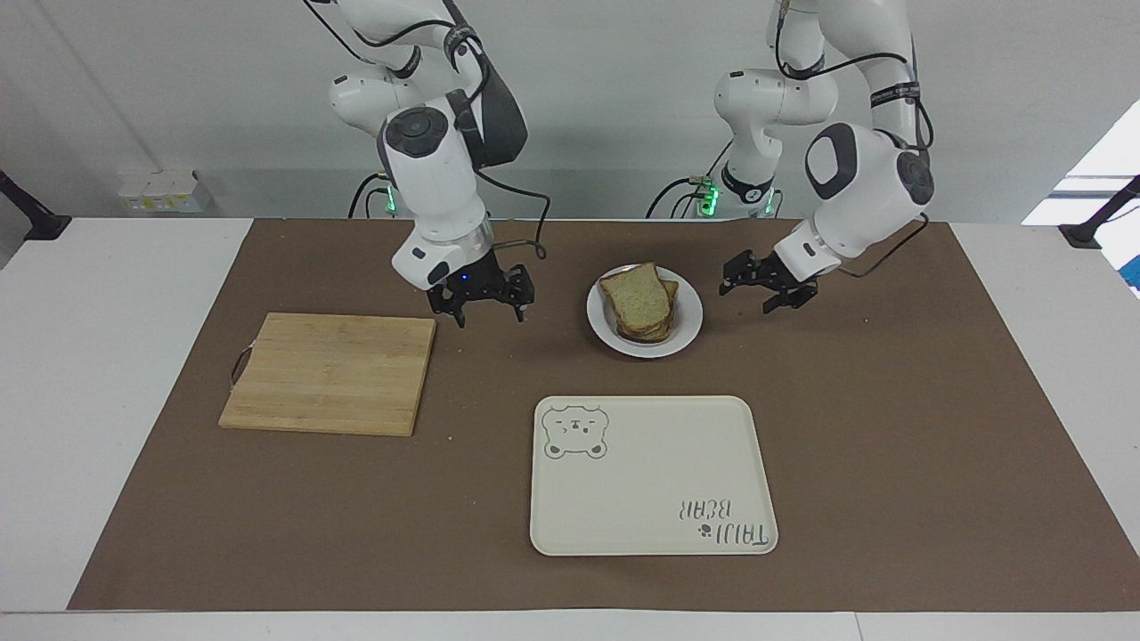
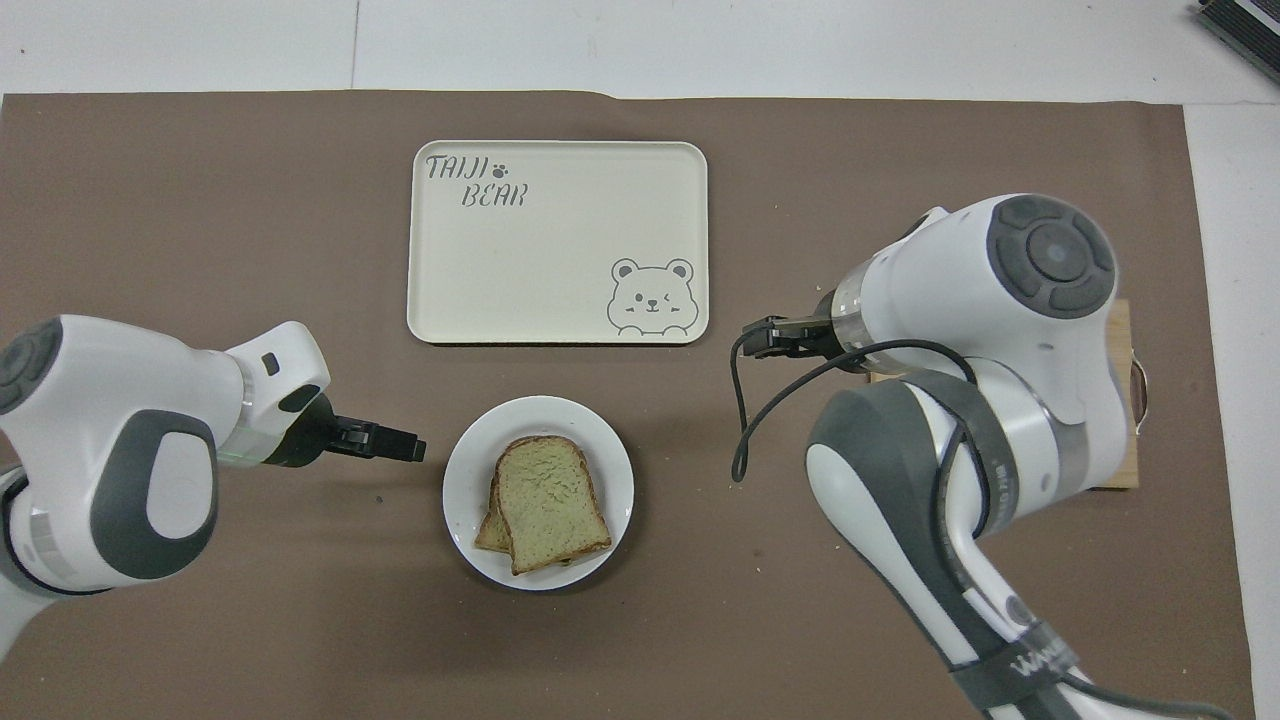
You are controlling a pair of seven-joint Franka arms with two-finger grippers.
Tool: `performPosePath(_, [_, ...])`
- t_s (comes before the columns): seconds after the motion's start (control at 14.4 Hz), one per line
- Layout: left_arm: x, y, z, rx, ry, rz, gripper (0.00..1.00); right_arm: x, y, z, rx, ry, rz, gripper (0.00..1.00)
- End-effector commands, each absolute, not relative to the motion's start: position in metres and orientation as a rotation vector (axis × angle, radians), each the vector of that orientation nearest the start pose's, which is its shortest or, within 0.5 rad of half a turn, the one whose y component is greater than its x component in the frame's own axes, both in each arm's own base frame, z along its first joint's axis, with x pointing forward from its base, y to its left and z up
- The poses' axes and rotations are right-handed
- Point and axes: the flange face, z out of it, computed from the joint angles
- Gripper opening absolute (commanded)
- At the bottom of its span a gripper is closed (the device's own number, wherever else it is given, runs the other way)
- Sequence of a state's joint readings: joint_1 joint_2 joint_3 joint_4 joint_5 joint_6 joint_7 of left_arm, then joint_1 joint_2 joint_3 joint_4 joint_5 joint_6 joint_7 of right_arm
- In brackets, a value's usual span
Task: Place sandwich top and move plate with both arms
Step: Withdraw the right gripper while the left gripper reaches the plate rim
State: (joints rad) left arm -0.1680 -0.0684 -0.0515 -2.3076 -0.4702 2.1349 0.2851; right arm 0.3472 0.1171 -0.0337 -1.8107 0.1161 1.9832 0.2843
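Brown mat (image 1: 891,427) covers most of white counter (image 1: 107,374). Cream rectangular tray (image 1: 653,476) flat on mat, bear drawing in one corner, "TAIJI BEAR" lettering in corner diagonal to it. Wooden cutting board (image 1: 329,372) flat on mat toward right arm's end, well apart from tray, small handle loop on its outer edge. Scattered crumbs on mat.

sandwich top (image 1: 634,297) lying flat atop stack, on white plate (image 1: 688,334)

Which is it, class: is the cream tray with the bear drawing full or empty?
Empty. The tray shows only its printed bear and lettering in both views; the sandwich sits on the plate, nearer to the robots.
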Motion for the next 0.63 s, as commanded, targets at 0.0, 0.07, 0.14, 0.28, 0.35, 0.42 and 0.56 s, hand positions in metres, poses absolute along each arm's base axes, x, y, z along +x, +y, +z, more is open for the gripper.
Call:
performPosePath(0.0, [0.457,-0.135,0.338,-3.501,0.416,0.126,1.0,0.567,0.148,0.509,-3.047,0.075,-0.026,1.0])
performPosePath(0.07, [0.454,-0.136,0.325,-3.508,0.419,0.129,0.99,0.566,0.133,0.515,-3.048,0.11,-0.009,1.0])
performPosePath(0.14, [0.448,-0.142,0.315,-3.518,0.428,0.115,0.97,0.564,0.119,0.52,-3.048,0.143,-0.002,1.0])
performPosePath(0.28, [0.437,-0.147,0.301,-3.558,0.399,0.061,0.9,0.562,0.092,0.53,-3.048,0.209,0.009,1.0])
performPosePath(0.35, [0.432,-0.15,0.296,-3.573,0.425,0.045,0.85,0.561,0.077,0.536,-3.045,0.247,0.009,1.0])
performPosePath(0.42, [0.427,-0.155,0.292,-3.584,0.438,0.035,0.76,0.558,0.063,0.541,-3.042,0.282,0.012,1.0])
performPosePath(0.56, [0.425,-0.157,0.29,-3.587,0.443,0.035,0.61,0.553,0.045,0.549,-3.061,0.317,0.017,1.0])
